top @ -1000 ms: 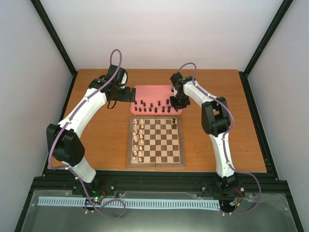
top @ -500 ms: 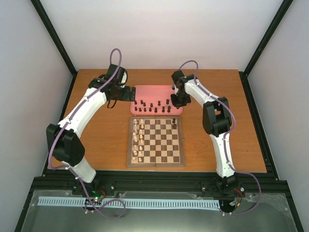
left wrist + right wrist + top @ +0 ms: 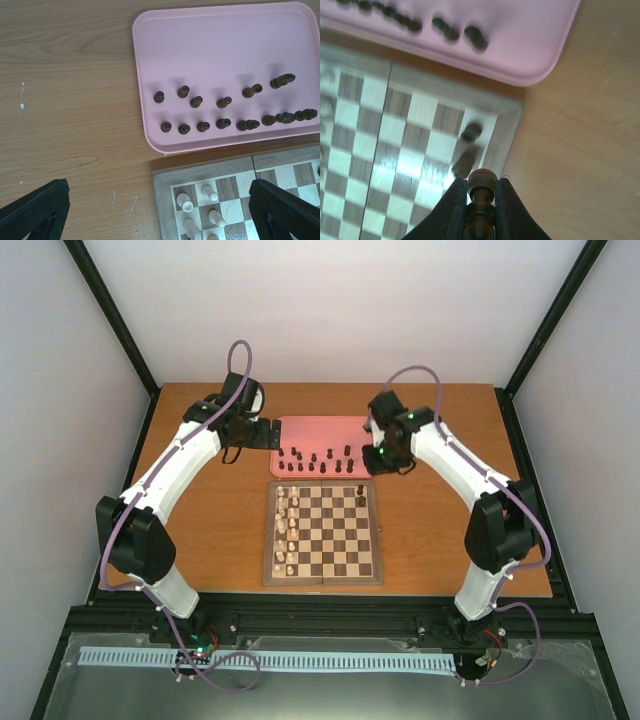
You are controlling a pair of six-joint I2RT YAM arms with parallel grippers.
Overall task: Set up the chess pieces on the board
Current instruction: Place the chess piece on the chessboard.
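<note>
Pink tray (image 3: 215,40), dark brown chess pieces (image 3: 223,102), cream-white ones (image 3: 185,202); the board (image 3: 345,540) is checked light and dark brown, and the worktop (image 3: 70,100) is orange wood-grain.

Bright, even light; right-wrist view perhaps motion-blurred.

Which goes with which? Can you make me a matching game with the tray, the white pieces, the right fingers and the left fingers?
Things:
1. tray
2. white pieces
3. right fingers
4. left fingers

States:
A. wide open, holding nothing
B. standing on the board
C. shut on a dark piece
D. pink, with dark pieces in it

Pairs: 1-D, 2-B, 3-C, 4-A
</note>
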